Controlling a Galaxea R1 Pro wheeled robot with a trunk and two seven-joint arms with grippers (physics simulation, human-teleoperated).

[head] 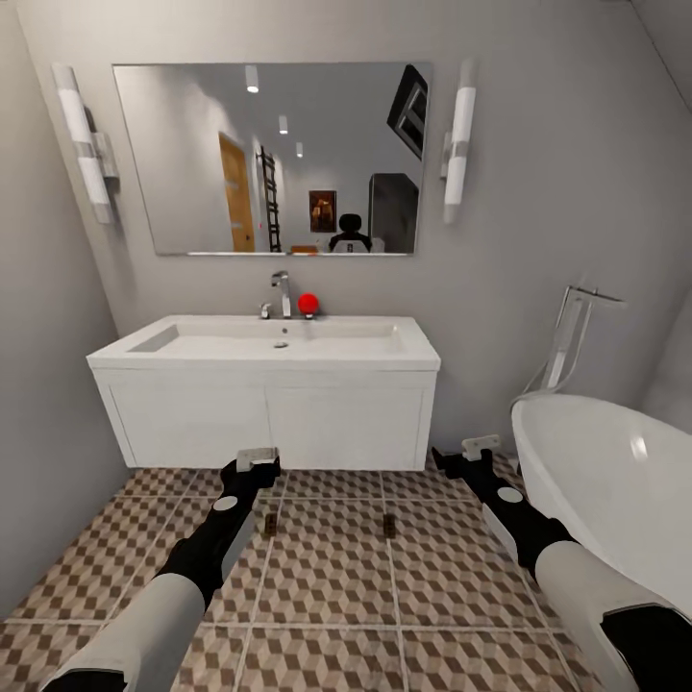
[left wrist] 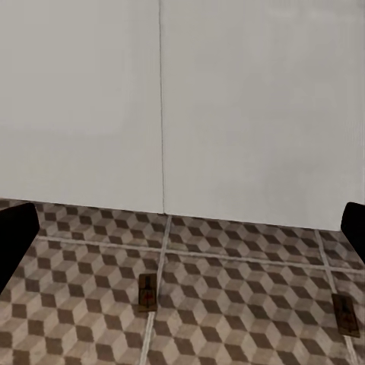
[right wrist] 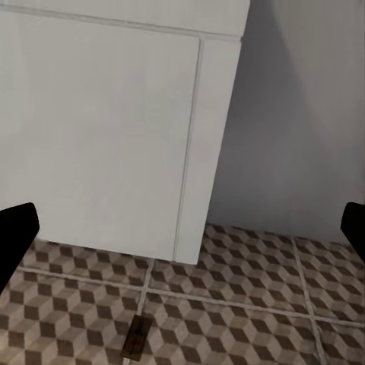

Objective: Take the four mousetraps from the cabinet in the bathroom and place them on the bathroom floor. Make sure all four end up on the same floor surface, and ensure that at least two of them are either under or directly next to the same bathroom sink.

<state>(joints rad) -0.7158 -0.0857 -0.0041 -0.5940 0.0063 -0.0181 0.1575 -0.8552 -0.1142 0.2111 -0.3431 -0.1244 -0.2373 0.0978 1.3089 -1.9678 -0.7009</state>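
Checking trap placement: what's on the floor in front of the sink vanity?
Two mousetraps, one by the left gripper and another to its right, lie on the floor before the vanity. The arms cover some tiles.

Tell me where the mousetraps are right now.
In the head view, two mousetraps lie on the bathroom floor before the bathroom sink, between both arms.

Bathroom sink [head: 192, 338]: smooth white basin, satin sheen; vanity fronts [left wrist: 251, 114] matt white, flat.
Faucet [head: 281, 293]: polished chrome metal.
Bathroom floor [head: 327, 577]: matt tiles, printed cube pattern, pale grout lines.
Mousetraps [left wrist: 147, 292]: dull dark-brown, wood-like.
Bathtub [head: 615, 481]: glossy white.
Mirror [head: 274, 159]: reflective glass.
Walls [head: 538, 192]: matt grey paint.
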